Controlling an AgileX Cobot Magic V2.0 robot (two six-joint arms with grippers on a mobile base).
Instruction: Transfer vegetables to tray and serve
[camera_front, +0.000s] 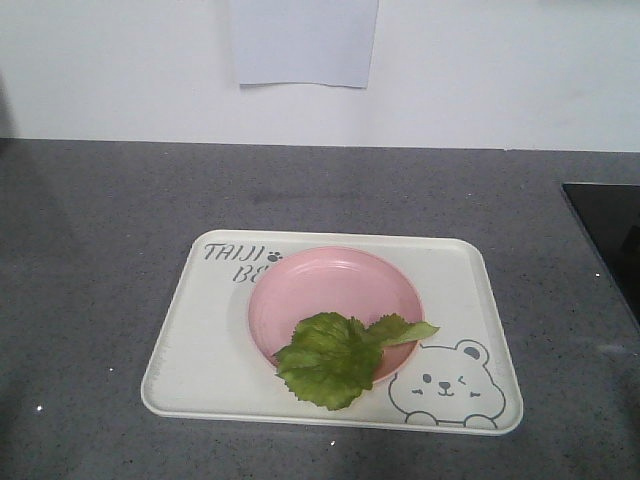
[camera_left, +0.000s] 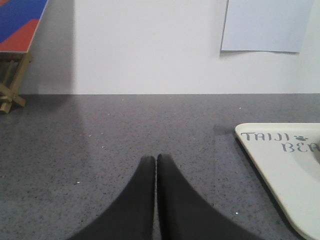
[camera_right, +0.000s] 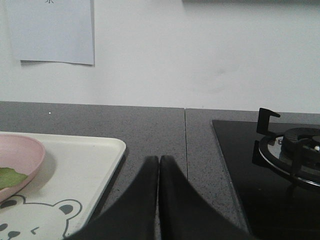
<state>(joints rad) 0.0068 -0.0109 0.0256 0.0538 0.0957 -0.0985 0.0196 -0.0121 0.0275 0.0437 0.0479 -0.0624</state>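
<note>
The cream-white tray (camera_front: 200, 340) with grey lettering and a winking bear lies on the grey counter. A round pink plate (camera_front: 330, 290) sits on it. The green frilly vegetables (camera_front: 335, 357) lie across the plate's near rim, partly over the tray. In the left wrist view, my left gripper (camera_left: 155, 159) is shut with nothing in it, over bare counter left of the tray (camera_left: 290, 175). Right of the tray (camera_right: 75, 165), my right gripper (camera_right: 159, 160) is shut and holds nothing; the plate (camera_right: 22, 157) and a bit of the vegetables (camera_right: 7, 177) show at far left.
A black gas hob (camera_right: 280, 165) with a burner lies right of the tray, its corner (camera_front: 610, 230) at the front view's right edge. A paper sheet (camera_front: 303, 40) hangs on the white wall behind. A wooden stand with a red-blue board (camera_left: 15, 45) is far left.
</note>
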